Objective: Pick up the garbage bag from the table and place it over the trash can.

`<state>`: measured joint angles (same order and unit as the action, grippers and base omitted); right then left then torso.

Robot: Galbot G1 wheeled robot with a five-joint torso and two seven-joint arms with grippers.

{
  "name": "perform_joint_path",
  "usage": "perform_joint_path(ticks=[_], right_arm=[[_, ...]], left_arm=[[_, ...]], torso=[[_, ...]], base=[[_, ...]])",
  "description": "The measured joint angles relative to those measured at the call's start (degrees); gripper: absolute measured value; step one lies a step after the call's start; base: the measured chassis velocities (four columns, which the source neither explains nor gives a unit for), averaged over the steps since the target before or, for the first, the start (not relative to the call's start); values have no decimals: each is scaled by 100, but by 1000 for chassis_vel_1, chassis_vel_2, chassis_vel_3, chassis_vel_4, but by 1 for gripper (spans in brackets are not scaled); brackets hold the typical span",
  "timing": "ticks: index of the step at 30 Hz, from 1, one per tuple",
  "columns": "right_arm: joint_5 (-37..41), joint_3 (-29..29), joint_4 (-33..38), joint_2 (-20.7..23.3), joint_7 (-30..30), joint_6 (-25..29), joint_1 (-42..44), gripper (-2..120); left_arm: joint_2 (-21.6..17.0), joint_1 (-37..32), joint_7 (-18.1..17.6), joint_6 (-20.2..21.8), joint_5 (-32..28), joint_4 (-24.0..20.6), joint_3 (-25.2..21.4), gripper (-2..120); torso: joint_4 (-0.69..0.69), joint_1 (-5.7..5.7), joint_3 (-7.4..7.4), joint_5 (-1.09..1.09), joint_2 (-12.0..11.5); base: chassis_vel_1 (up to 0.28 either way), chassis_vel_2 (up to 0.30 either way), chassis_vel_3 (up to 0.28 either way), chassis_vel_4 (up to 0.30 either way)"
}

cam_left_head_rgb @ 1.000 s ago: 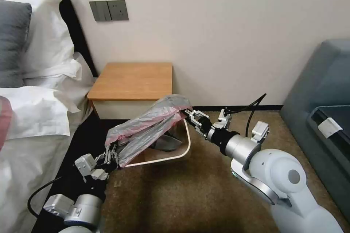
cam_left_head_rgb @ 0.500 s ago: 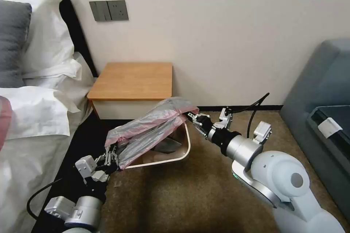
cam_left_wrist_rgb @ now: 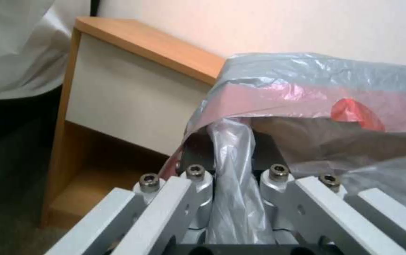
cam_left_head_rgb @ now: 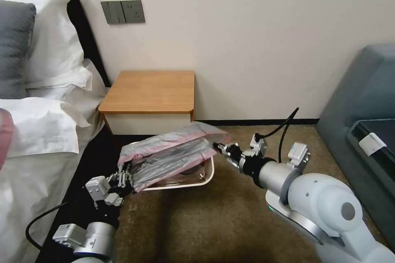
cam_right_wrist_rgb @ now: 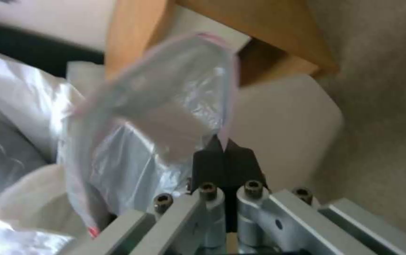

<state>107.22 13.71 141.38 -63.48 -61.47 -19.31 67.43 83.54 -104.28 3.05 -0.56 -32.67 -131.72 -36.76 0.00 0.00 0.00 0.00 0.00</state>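
Observation:
The garbage bag (cam_left_head_rgb: 173,152), grey crinkly plastic with a pink rim, is stretched low across the mouth of the cream trash can (cam_left_head_rgb: 207,172) on the carpet in front of the table (cam_left_head_rgb: 150,90). My left gripper (cam_left_head_rgb: 123,178) is shut on the bag's near-left edge, by the can's left corner. My right gripper (cam_left_head_rgb: 220,146) is shut on the bag's right rim, just beyond the can's right side. In the left wrist view the plastic (cam_left_wrist_rgb: 307,99) runs bunched between the left gripper (cam_left_wrist_rgb: 233,152). In the right wrist view the right gripper (cam_right_wrist_rgb: 224,150) pinches the bag (cam_right_wrist_rgb: 165,106) beside the can's wall (cam_right_wrist_rgb: 287,120).
A bed with white pillows (cam_left_head_rgb: 41,90) lies at the left, close to my left arm. A grey sofa (cam_left_head_rgb: 362,102) stands at the right. Brown carpet (cam_left_head_rgb: 197,222) spreads open in front of the can. The wall runs right behind the table.
My right gripper has dropped lower and shifted right, pulling the bag's right end down so the bag now lies flatter over the can. The left gripper has barely moved.

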Motion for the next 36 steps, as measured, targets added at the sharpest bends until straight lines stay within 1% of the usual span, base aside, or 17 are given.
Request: perform_joint_path(ticks=[3, 7, 10, 16, 19, 20, 22, 23, 25, 26, 28, 30, 34, 36], right_arm=[[157, 75, 183, 193, -220, -57, 155, 0], [313, 119, 204, 343, -455, -149, 245, 0], [386, 128, 205, 370, -573, -200, 312, 0], [449, 72, 204, 277, -548, -278, 419, 0], [216, -16, 143, 83, -225, -403, 386, 0], [216, -16, 143, 83, -225, -403, 386, 0], [-77, -26, -9, 6, 52, -490, 340, 0], [-77, -26, -9, 6, 52, -490, 340, 0], [-462, -30, -141, -20, 328, -568, 309, 0], [-462, -30, -141, -20, 328, -568, 309, 0], [-776, -61, -210, -10, 541, -687, 308, 0], [-888, -100, -227, -5, 594, -721, 306, 0], [-1457, -318, -357, 26, 805, -763, 235, 0], [-1552, -353, -400, 26, 838, -771, 194, 0]], left_arm=[[13, 6, -9, 3, -104, 1, -11, 8], [32, -6, -29, 29, -229, -62, -35, 8], [36, -21, -70, 66, -342, -117, -71, 8], [28, -60, -135, 227, -669, -281, -123, 8], [15, -104, -147, 352, -797, -346, -74, 8], [15, -104, -147, 352, -797, -346, -74, 8], [-16, -161, -147, 440, -854, -368, -38, 8], [-16, -161, -147, 440, -854, -368, -38, 8], [-58, -215, -129, 491, -874, -372, -31, 8], [-58, -215, -129, 491, -874, -372, -31, 8], [-86, -244, -119, 509, -916, -375, -37, 8], [-90, -246, -117, 512, -938, -384, -45, 8], [-92, -245, -116, 549, -1041, -436, -129, 8], [-91, -246, -116, 555, -1066, -446, -160, 8]], torso=[[0, 0, 0, 0, 0], [0, 0, 0, 0, 0], [0, 0, 0, 0, 0], [0, 0, 0, 0, 0], [0, 0, 0, -1, 0], [0, 0, 0, -1, 0], [0, 0, 0, -1, 0], [0, 0, 0, -1, 0], [1, 0, 0, 0, 0], [1, 0, 0, 0, 0], [0, 0, 0, 0, 0], [1, 0, 0, -1, 0], [0, 0, 0, 0, 0], [1, 0, 0, -1, 0]], base=[[0, 0, 0, 0], [0, 0, 0, 0], [0, 0, 0, 0], [0, 0, 0, 0], [0, 0, 0, 0], [0, 0, 0, 0], [0, 0, 0, 0], [0, 0, 0, 0], [0, 0, 0, 0], [0, 0, 0, 0], [0, 0, 0, 0], [0, 0, 0, 0], [0, 0, 0, 0], [0, 0, 0, 0]])
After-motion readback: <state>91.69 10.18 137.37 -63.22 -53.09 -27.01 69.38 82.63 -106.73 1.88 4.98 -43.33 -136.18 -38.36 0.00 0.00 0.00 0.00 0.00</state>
